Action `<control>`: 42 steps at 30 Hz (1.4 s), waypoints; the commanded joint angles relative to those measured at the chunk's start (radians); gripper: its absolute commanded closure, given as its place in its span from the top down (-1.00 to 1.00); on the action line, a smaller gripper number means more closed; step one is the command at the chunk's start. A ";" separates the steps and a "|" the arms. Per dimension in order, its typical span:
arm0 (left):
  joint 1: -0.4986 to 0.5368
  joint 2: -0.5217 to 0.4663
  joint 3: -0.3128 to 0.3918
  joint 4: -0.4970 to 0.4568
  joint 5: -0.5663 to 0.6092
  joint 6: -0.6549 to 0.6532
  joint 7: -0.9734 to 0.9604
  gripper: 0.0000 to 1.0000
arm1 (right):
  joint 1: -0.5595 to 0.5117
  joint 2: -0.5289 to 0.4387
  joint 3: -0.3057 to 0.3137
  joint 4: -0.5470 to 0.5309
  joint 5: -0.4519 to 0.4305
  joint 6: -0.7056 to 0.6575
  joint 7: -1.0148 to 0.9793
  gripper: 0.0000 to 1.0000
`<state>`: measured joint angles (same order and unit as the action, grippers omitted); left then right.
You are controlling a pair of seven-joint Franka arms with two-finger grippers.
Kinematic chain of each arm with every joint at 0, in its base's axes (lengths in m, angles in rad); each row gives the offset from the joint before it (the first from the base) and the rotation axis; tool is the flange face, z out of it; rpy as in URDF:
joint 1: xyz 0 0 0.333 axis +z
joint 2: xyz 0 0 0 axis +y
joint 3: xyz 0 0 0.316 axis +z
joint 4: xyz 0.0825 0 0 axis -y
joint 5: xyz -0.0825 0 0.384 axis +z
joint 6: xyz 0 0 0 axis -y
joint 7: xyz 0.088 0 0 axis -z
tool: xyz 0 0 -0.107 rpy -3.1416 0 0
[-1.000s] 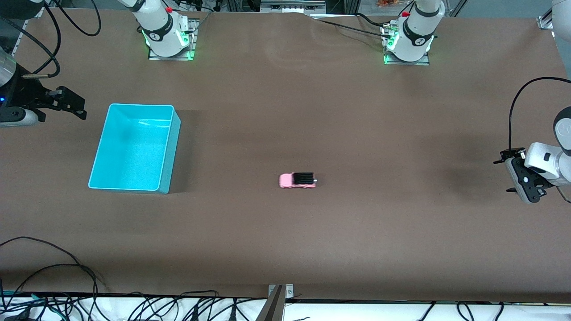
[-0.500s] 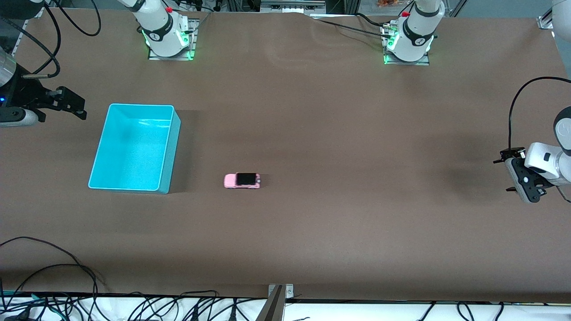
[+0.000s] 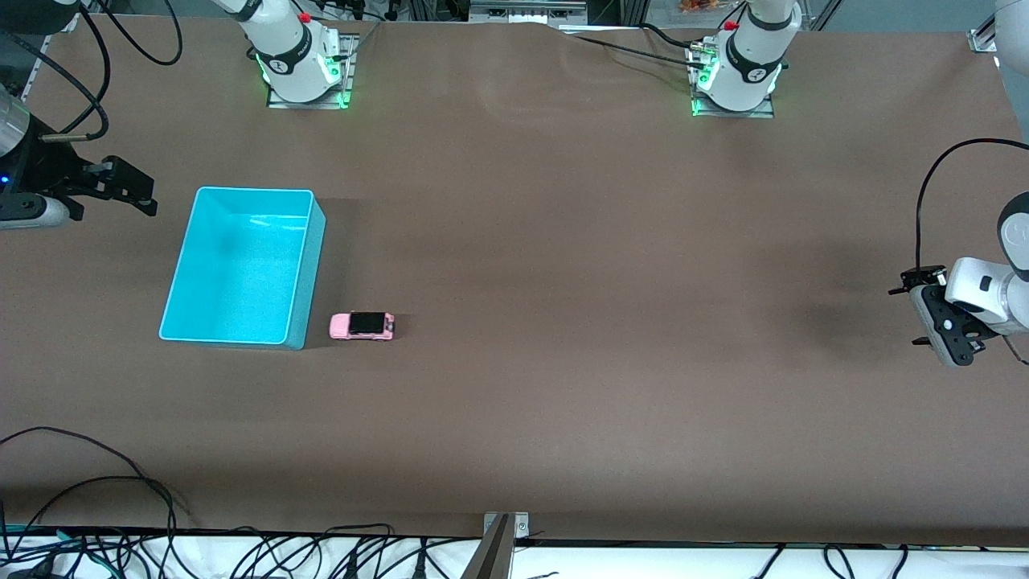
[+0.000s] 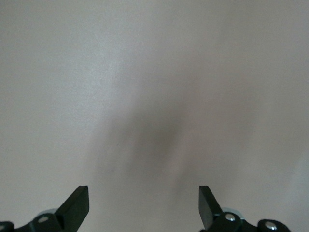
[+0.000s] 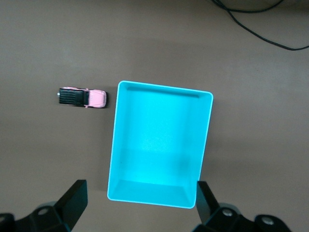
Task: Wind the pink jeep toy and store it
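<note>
1. Pink jeep toy [image 3: 362,326] has rolled unaided along the counter [image 3: 563,241] from mid-counter to just beside the cyan bin [image 3: 242,268], not touching, toward the right arm's end.
2. I judge winding done, storing pending.
3. Right gripper [image 5: 137,205] waits spread over the bin; left gripper [image 4: 144,205] waits spread, unmoved, over bare counter.

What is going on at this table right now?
Nobody holds anything. The tiny pink jeep toy with a black roof sits on the brown table just beside the open cyan plastic bin, outside it. The right gripper hangs open over the bin's end of the table; the left gripper waits open over bare table.
</note>
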<state>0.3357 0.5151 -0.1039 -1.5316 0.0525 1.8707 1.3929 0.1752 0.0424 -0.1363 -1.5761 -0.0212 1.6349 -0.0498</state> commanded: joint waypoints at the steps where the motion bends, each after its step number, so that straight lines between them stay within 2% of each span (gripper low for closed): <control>1: -0.004 -0.010 0.003 -0.001 -0.008 -0.013 -0.011 1.00 | -0.002 0.005 0.000 0.016 0.017 0.006 0.002 1.00; 17: -0.007 -0.013 -0.010 0.004 -0.011 -0.015 -0.038 1.00 | 0.003 0.021 0.001 0.007 0.009 -0.004 -0.010 1.00; 23: -0.076 -0.024 -0.007 0.071 -0.010 -0.079 -0.138 1.00 | 0.015 0.053 0.010 0.008 0.014 -0.018 -0.030 1.00; 29: -0.171 -0.024 -0.003 0.151 -0.006 -0.212 -0.342 1.00 | 0.053 0.114 0.030 0.010 0.017 0.006 -0.232 1.00; 37: -0.276 -0.033 -0.007 0.174 -0.006 -0.288 -0.599 1.00 | 0.056 0.240 0.037 0.011 0.095 0.057 -0.537 1.00; 42: -0.331 -0.040 -0.008 0.189 -0.006 -0.328 -0.736 1.00 | 0.064 0.315 0.038 0.011 0.098 0.131 -0.792 1.00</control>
<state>0.0476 0.4880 -0.1213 -1.3673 0.0525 1.5986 0.7758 0.2378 0.2794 -0.0979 -1.5829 0.0497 1.7111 -0.6097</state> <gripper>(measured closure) 0.000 0.000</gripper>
